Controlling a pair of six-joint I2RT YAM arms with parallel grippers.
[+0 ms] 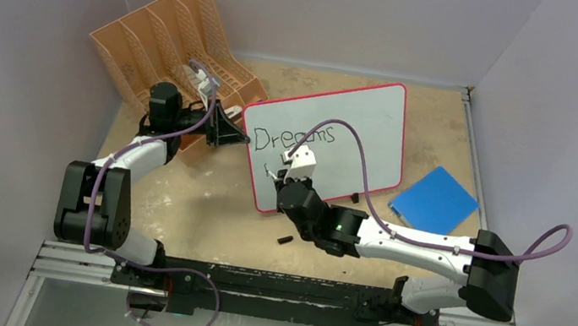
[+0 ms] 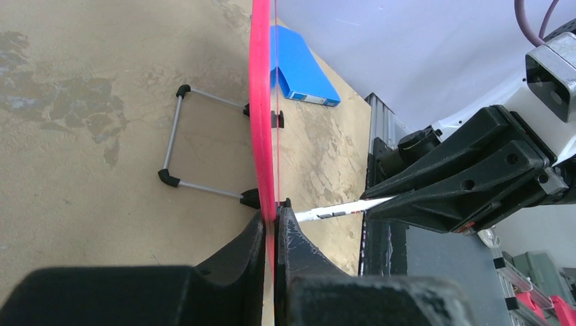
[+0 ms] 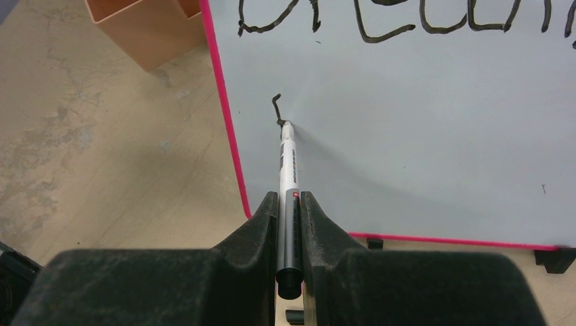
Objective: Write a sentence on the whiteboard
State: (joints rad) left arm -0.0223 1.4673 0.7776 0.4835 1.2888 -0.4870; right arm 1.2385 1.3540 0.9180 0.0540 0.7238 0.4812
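file rack beside whiteboard left edge, blue pad at right

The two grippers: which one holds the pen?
The right gripper, shut on the pen, whose tip touches the whiteboard. The left gripper instead clamps the whiteboard's pink edge.

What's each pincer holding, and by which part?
Left pincer: the whiteboard, clamped on its red frame edge. Right pincer: the marker, gripped at the rear of its barrel, tip on the board.

Tan table: whiteboard, blue pad, rack
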